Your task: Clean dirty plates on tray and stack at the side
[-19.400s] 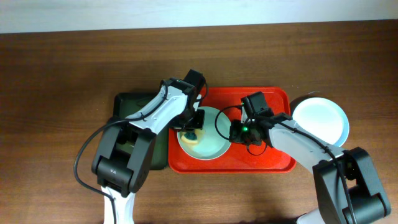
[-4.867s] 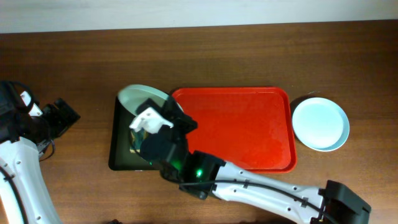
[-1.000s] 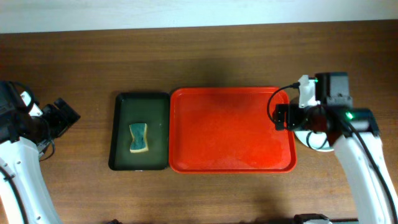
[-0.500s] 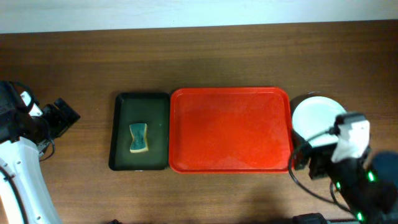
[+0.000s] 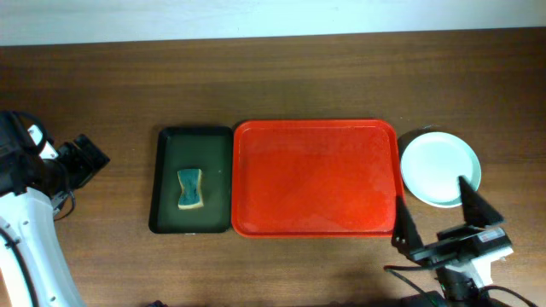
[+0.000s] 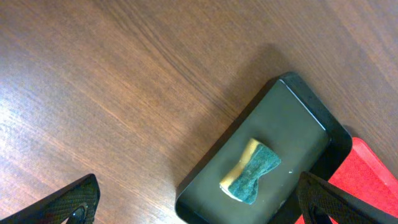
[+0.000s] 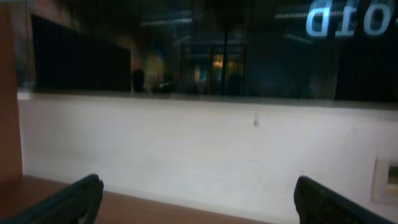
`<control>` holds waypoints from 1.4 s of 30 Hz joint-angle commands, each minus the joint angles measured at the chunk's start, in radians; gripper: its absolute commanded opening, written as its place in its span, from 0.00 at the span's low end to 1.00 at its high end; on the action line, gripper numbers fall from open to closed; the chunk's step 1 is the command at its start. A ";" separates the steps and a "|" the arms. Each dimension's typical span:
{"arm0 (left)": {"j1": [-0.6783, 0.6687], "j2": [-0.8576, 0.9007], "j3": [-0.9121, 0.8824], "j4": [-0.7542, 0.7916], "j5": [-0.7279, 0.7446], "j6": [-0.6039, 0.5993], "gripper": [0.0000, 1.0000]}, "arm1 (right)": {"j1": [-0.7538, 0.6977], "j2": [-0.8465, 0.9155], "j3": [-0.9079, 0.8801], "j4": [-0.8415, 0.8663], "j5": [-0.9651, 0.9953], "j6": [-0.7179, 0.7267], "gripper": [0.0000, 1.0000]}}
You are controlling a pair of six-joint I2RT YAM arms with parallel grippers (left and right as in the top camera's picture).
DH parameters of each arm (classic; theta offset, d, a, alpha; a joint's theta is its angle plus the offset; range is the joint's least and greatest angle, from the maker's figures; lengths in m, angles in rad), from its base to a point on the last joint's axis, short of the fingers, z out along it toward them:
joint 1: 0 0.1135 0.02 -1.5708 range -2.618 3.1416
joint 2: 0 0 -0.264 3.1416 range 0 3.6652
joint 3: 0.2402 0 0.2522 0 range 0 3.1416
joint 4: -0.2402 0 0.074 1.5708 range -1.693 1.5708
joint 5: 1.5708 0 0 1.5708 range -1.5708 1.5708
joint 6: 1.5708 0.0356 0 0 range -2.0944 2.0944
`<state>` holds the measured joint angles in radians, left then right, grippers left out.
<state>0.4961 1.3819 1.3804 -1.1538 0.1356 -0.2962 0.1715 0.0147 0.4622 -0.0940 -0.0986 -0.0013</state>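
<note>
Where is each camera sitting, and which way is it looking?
Overhead: above the table, looking straight down on the red tray, green tray, sponge and plates; the left arm and open right gripper show.
Left wrist: on the left arm, looking down at the sponge; the left gripper is open, with a finger in each bottom corner.
Right wrist: faces level at a white wall and dark window; its fingers show.
Shared: overhead and left wrist both see the sponge and both trays.

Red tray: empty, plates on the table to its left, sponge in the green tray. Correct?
Wrong side. The overhead view shows the plates on the table to the right of the red tray, not the left. The rest holds: the tray is empty and the sponge lies in the green tray.
</note>
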 commanded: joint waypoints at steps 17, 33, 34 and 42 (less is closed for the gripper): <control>0.004 -0.007 0.015 0.000 0.006 -0.006 0.99 | -0.011 -0.011 -0.383 0.477 0.066 0.021 0.99; 0.004 -0.007 0.015 0.000 0.007 -0.006 0.99 | -0.009 -0.011 -0.457 0.012 0.113 -0.067 0.98; 0.004 -0.007 0.015 0.000 0.007 -0.006 0.99 | -0.009 -0.011 -0.457 0.011 0.111 -0.095 0.98; 0.004 -0.007 0.015 0.000 0.007 -0.006 0.99 | -0.009 -0.011 -0.457 0.011 0.116 -0.125 0.98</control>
<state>0.4961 1.3819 1.3804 -1.1557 0.1356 -0.2962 0.1661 0.0116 0.0109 -0.0750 -0.0032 -0.1165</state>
